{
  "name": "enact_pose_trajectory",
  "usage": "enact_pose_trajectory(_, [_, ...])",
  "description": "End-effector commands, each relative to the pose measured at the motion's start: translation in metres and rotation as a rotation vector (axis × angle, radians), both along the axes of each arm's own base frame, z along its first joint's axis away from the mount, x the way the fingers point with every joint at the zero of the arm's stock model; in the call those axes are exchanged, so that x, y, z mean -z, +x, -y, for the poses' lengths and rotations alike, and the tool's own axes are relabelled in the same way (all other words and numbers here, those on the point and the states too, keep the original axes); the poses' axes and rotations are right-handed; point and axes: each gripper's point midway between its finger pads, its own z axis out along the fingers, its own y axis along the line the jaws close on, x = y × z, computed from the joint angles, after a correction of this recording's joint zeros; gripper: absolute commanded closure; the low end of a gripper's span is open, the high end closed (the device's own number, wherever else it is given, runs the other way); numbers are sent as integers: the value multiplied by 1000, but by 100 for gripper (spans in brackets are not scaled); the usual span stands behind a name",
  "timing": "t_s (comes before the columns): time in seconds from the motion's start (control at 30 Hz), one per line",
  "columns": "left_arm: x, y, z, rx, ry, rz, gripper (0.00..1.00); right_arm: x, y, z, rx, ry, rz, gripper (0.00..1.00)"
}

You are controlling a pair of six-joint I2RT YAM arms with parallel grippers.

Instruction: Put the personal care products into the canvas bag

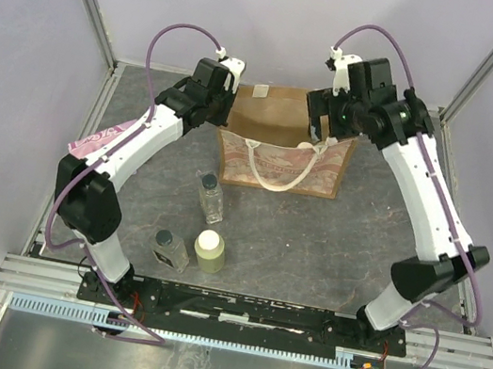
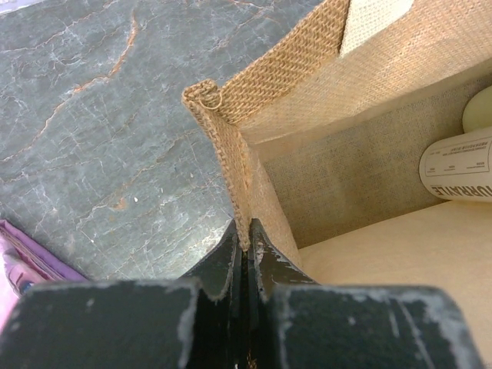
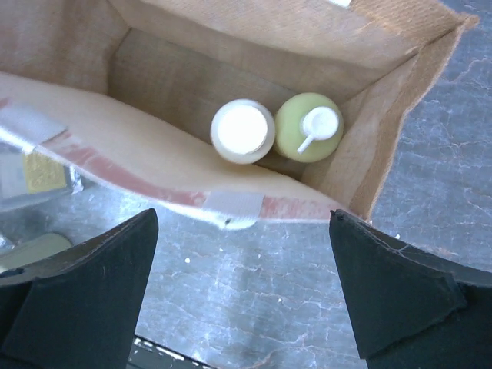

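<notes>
While the left claw (image 2: 247, 234) pinches the canvas bag (image 2: 269, 84), the right claw (image 3: 244, 223) gapes; one bottle label (image 2: 460, 165) is illegible.

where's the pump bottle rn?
Right wrist view: the pale yellow pump-top bottle stands inside the brown canvas bag, in the corner at the right of the view, with a pale yellow bottle with a flat cream-white cap just left of it.

A flat pink packet (image 1: 92, 140) lies near the left edge of the grey marbled table (image 1: 331, 247).
</notes>
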Motion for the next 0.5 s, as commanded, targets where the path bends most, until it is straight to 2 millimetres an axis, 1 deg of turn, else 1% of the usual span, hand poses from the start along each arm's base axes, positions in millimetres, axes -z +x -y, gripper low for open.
enact_pose_trajectory(0.0, [-6,11,-4,15,35,44,97,-10,-27,-26,-98,53,40,0])
enact_pose_trajectory(0.07, [-5,13,-5,16,41,42,97,-13,-45,-38,-151,18,92,1])
enact_pose_trajectory(0.13, [-3,13,-6,16,44,34,97,-15,-67,-56,-210,-2,138,2])
enact_pose_trajectory(0.2, [-3,13,-7,22,47,26,97,-13,-91,-80,-278,45,136,2])
enact_pose_trajectory(0.27, [-4,12,-8,26,49,23,97,-9,-112,-97,-331,103,109,2])
enact_pose_trajectory(0.33, [-6,12,-9,26,48,27,97,0,-130,-110,-374,136,73,2])
enact_pose_trajectory(0.47, [-10,13,-8,35,14,26,97,19,-161,-127,-430,159,30,3])
